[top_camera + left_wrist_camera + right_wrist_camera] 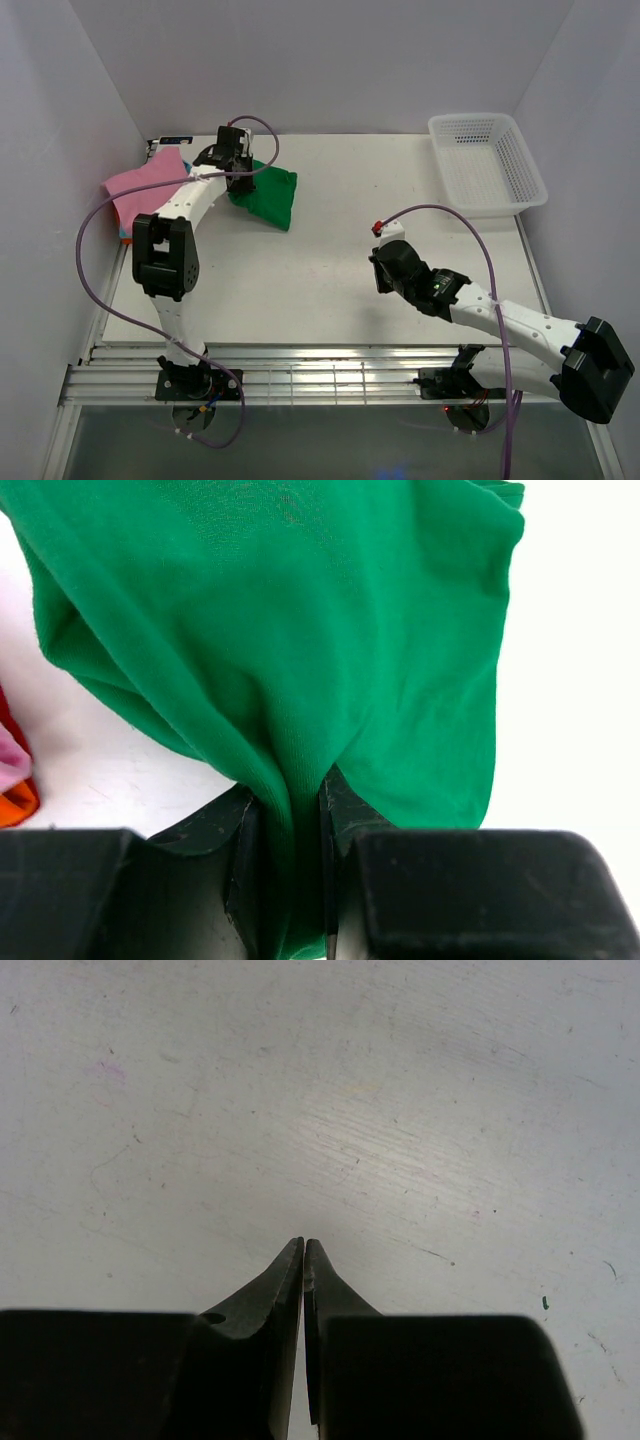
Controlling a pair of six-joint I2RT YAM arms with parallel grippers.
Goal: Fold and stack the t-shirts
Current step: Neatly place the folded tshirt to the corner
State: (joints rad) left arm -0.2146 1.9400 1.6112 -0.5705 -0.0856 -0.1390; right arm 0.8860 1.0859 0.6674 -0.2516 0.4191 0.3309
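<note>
**Left to right, top view with wrist insets.**

**Far left, back corner of the bench (330, 300):** a stack of folded shirts with the pink shirt (145, 185) on top. The left wrist view shows an orange shirt (18, 802) under the pink edge. How many layers the stack holds cannot be told.

**Just right of the stack:** the left claw (290, 798) has its jaws narrow and is pinching a gathered fold of the green shirt (300, 630). This shirt hangs creased from the claw above the bench, just beside the stack. The left arm hides the seam between them, so whether they touch cannot be told.

**Centre right:** the right claw (303, 1250) has its jaws pressed together on nothing. It is low over bare bench and well apart from all cloth.

**Far right, back:** the basket (490, 165), with no shirt visible in it.

**Progress (judged):** the task looks nearly complete. The stacked shirts appear finished, and the green shirt is the only one off the stack. It seems at least partly folded, though its edges are uneven. What remains is probably to square the fold and set the shirt on the pink one.

**Obstacles (judged):**
- The left forearm lies across the stack's right edge, so it crowds the very place where the green shirt must land.
- The left arm's purple cable (92, 228) loops beside the stack and could brush it.
- A one-point grip lets soft cloth sag and unfold when it is lifted.
- The basket and the right arm are clear of the path.
</note>
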